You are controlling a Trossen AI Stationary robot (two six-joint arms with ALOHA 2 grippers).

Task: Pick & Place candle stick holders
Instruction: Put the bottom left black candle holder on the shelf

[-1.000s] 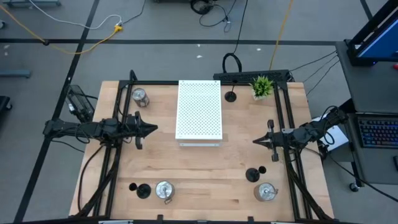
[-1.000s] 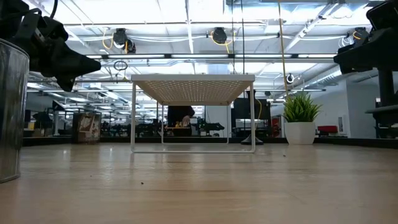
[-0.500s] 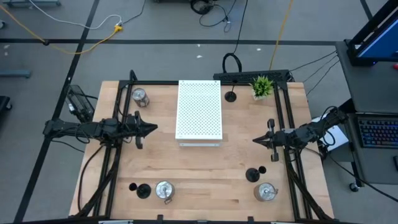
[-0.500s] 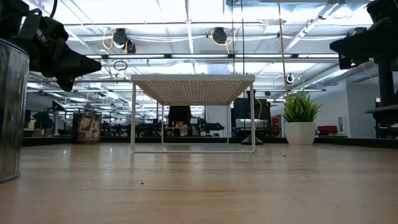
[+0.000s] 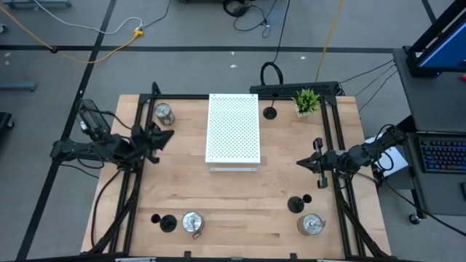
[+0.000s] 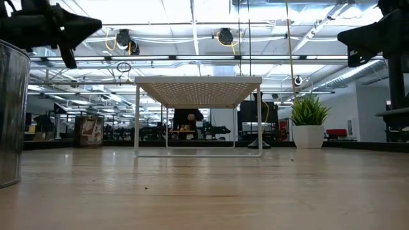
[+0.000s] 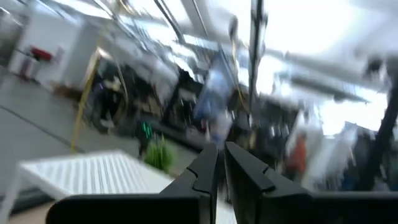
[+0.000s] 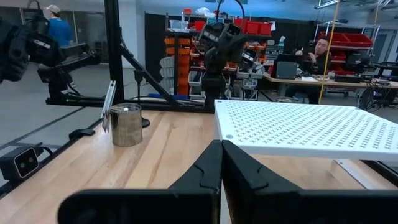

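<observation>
While both arms are hanging above the table with nothing in them, you are looking at a task that has barely begun. In the high view the left gripper (image 5: 162, 136) is sitting at centre left with its fingers pressed together, angled toward the silver can (image 5: 164, 113) in the upper left of the frame. The right gripper (image 5: 302, 164) is waiting at centre right, fingers likewise closed on nothing, pointing at the white perforated board (image 5: 233, 129) in the upper middle.

The candle stick holders are scattered: a black one (image 5: 270, 112) in the upper middle beside the potted plant (image 5: 306, 100), a black (image 5: 168, 223) one paired with a silver (image 5: 192, 222) can at lower left, and a black (image 5: 295, 204) one paired with a silver (image 5: 311, 224) can at lower right.

You are risking a few things here. If the left gripper is heading for that upper-left silver can, its fingers need to part first, or they will knock the shiny piece over or push it off the table edge (image 5: 131, 109) nearby. The goblet-shaped black holders are looking top-heavy, so an off-centre grip will probably tip them. Each lower pair is standing close together, so reaching for one could bump its neighbour.
</observation>
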